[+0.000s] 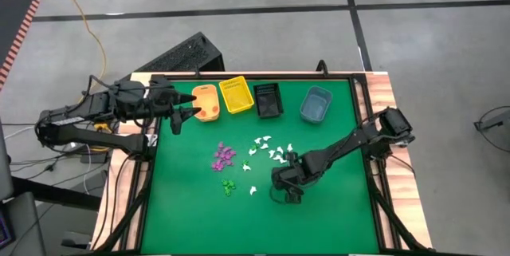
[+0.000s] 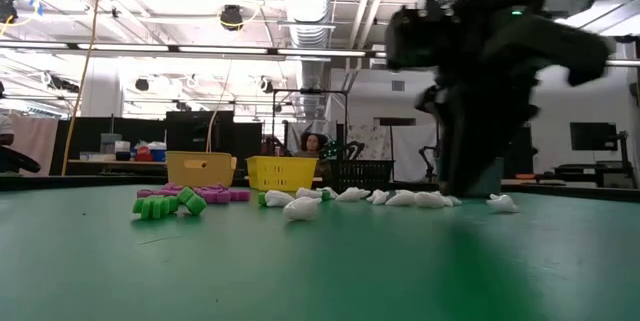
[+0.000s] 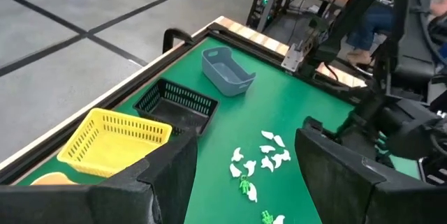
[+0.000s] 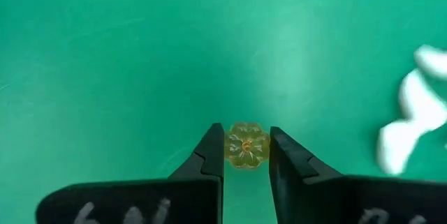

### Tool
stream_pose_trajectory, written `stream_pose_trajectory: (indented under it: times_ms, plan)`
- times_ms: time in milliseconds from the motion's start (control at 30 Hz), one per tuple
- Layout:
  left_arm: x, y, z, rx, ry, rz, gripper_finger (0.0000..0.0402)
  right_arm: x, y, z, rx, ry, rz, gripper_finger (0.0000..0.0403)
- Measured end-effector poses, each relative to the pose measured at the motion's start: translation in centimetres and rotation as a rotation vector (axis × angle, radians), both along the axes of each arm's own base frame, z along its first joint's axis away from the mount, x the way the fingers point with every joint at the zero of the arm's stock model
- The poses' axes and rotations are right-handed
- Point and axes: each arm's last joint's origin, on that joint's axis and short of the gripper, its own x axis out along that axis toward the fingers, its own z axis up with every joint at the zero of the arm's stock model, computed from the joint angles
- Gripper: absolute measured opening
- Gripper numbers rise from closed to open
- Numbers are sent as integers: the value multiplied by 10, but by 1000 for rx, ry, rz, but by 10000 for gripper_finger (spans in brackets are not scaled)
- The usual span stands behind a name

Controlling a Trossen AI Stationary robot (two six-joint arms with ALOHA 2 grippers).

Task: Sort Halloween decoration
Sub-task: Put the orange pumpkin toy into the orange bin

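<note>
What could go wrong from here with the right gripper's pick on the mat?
The orange trinket sits between the right gripper fingertips, held only at their ends; it may pop out or roll away. White trinkets lie close beside that arm, so a swing toward the orange bin could scatter them.

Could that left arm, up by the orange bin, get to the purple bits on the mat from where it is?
Probably yes. The left gripper hangs open beside the orange bin, and the purple pieces lie on bare green mat with nothing between. The right gripper is busy farther over, around a small orange pumpkin.
</note>
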Motion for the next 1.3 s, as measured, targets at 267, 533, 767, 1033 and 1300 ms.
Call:
stream_pose_trajectory:
  times_ms: [267,533,767,1033,1300]
  plan:
    - [-17,-1,7,20,-57,8,232,30,-60,26,-92,-99,25,67]
    - [-23,-1,9,47,-74,27,232,64,-139,65,-193,-412,-65,67]
    - [-22,-1,9,56,-70,26,232,97,-190,88,-258,-652,-172,67]
    - [-23,-1,11,77,-83,47,232,168,-223,85,-234,-745,-170,67]
    - [-23,0,12,87,-86,46,232,215,-243,67,-216,-726,-170,72]
